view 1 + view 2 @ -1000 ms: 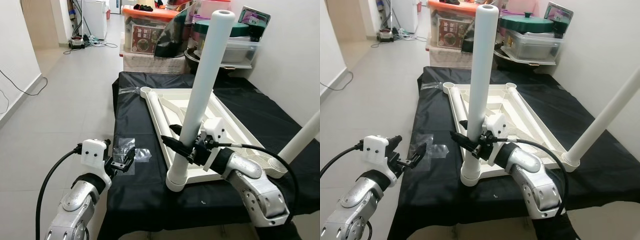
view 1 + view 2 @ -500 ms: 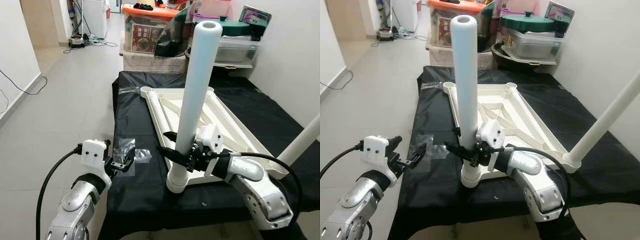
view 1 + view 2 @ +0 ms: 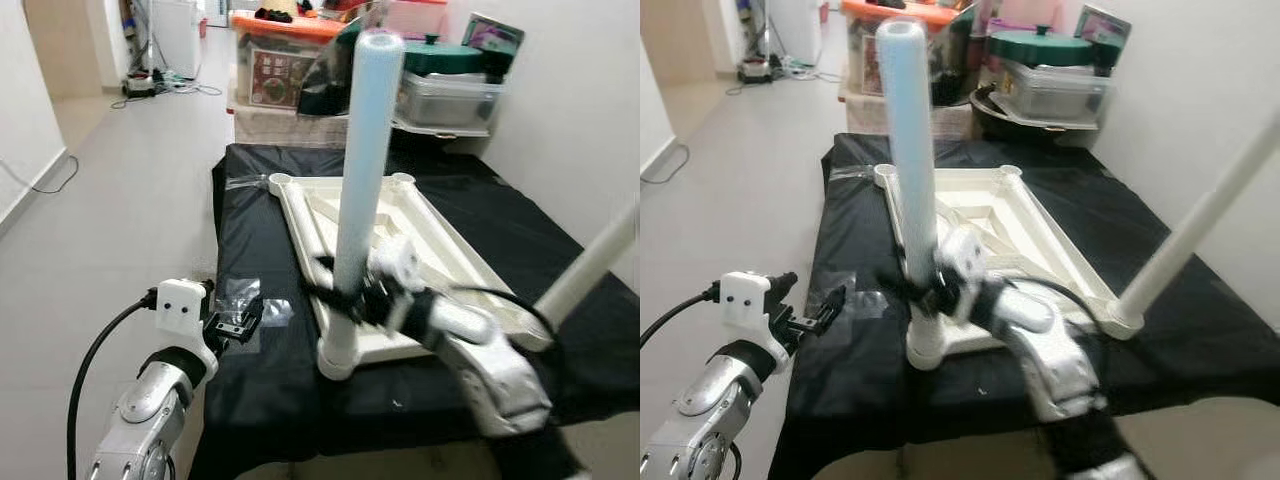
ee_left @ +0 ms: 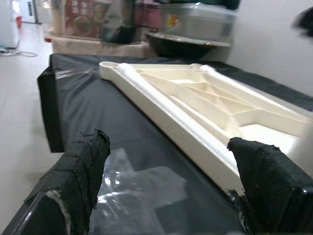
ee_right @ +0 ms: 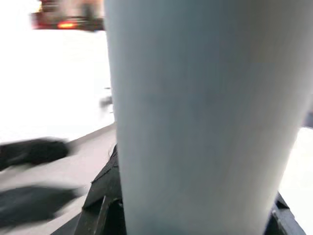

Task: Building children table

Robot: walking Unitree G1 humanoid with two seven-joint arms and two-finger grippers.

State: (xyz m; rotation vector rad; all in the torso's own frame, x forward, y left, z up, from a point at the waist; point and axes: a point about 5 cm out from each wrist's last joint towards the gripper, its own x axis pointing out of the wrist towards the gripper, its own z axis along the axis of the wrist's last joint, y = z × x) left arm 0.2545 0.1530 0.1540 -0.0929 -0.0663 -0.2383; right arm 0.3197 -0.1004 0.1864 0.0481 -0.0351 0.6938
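Nearest the robot, the left gripper (image 3: 236, 325) hovered just left of the upturned white tabletop (image 3: 440, 250), fingers spread apart and holding nothing, above strips of clear tape that lay on the black cloth (image 3: 255, 390) beside the tabletop's left rail. The right gripper (image 3: 345, 297) was clamped around the lower part of the white leg (image 3: 357, 190), which stood nearly upright with its foot in the socket (image 3: 337, 359) at the tabletop's near left corner.

The main risk, as I judged it, was the leg not being fully seated: gripped low on a tall tube, any sideways pull could lever it out of the socket or cock it, and the tabletop itself could slide on the loose cloth, since nothing pinned it down. The right arm and leg were blurred, so the exact fit at the socket could not be told.

At the tabletop's near right corner a second leg (image 3: 590, 262) already stood, leaning away to the right. Beyond the tabletop's far edge, storage boxes (image 3: 285, 70) and a lidded tub (image 3: 445, 95) were stacked close, but clear of the far sockets; cables (image 3: 165, 85) lay on the floor further off to the left.
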